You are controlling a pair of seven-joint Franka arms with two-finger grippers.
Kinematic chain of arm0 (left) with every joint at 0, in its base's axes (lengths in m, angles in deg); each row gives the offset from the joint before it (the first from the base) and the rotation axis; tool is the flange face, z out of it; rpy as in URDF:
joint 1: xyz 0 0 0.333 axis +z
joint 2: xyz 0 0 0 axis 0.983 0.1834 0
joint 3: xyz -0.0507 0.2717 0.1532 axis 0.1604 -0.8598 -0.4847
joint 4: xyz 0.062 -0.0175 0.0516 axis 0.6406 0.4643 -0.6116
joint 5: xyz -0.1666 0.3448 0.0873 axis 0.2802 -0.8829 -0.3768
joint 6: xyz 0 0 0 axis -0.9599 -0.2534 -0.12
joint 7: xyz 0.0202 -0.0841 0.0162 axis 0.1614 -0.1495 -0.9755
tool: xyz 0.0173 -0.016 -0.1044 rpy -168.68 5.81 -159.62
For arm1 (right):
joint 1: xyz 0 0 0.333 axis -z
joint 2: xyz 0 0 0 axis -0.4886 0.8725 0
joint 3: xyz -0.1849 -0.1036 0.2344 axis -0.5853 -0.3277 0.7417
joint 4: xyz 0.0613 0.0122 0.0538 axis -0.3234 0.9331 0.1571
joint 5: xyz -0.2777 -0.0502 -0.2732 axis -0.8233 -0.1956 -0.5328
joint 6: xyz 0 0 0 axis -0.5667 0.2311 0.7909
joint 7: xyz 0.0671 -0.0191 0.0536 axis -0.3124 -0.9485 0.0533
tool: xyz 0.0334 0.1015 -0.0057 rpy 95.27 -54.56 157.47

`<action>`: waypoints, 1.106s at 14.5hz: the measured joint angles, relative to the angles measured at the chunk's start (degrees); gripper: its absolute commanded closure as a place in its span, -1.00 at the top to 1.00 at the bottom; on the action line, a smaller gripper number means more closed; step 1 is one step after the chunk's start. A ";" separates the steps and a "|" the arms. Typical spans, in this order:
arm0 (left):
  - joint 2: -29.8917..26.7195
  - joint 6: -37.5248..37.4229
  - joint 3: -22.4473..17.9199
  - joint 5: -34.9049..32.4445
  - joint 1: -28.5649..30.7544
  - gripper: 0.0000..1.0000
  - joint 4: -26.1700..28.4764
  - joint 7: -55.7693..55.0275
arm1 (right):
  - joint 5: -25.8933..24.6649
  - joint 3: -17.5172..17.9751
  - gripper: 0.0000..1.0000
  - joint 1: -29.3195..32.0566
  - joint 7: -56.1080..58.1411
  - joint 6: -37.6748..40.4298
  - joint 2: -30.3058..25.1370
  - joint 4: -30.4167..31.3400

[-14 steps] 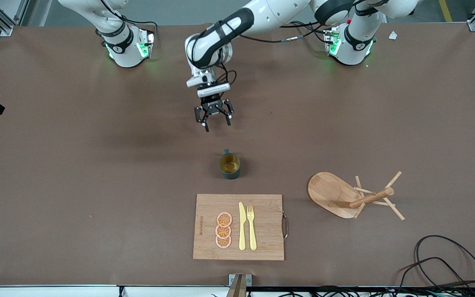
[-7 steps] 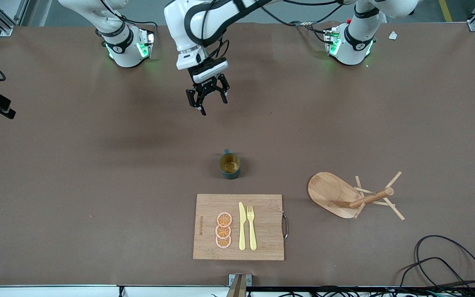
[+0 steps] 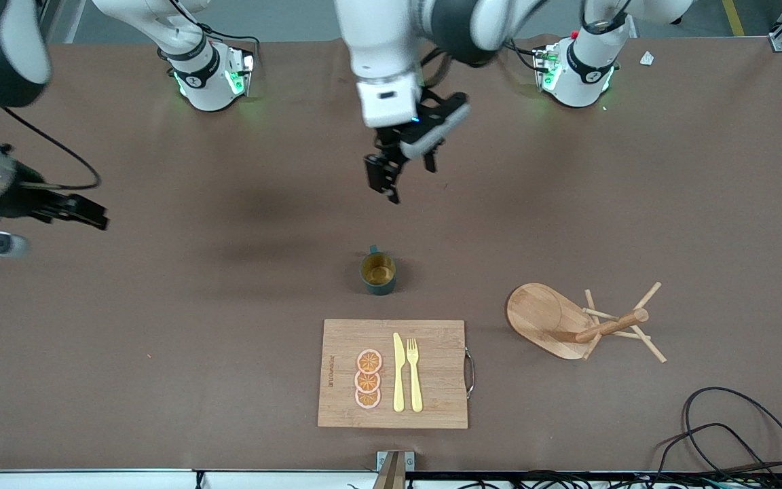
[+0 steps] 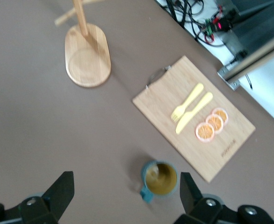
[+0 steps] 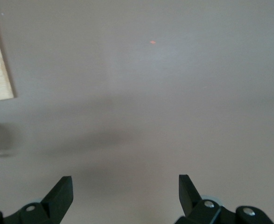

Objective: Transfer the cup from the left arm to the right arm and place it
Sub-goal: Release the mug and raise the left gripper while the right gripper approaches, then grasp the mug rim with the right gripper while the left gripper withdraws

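Nearest the front camera you have the cutting board (image 3: 392, 373) with a knife, a fork and orange slices on it, and the cup (image 3: 378, 273) stands upright on the bench (image 3: 160, 339) just a little farther from the camera than the board. The wooden peg stand (image 3: 571, 322) stands upright toward the left arm's end. The left gripper (image 3: 401, 159) hangs in the air over bare bench farther up, jaws apart and holding nothing. If you come down off-centre, a jaw may hit the rim or the handle and knock the cup over onto the board. The right gripper (image 3: 85, 212) waits over the right arm's end, jaws apart; bring it in too soon and the arms may bump.
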 measured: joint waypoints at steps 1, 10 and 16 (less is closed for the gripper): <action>-0.96 0.00 0.02 1.88 2.96 1.00 0.02 3.67 | 0.40 0.14 1.00 -2.50 -3.95 -1.16 1.23 0.00; -3.55 0.00 -0.01 13.46 26.35 1.00 0.47 38.37 | 2.59 0.40 1.00 -25.42 -42.59 -19.91 25.01 -12.65; -5.54 -4.58 0.12 18.55 39.33 1.00 0.43 64.52 | 2.59 0.31 1.00 -31.74 -55.66 -32.84 36.60 -15.66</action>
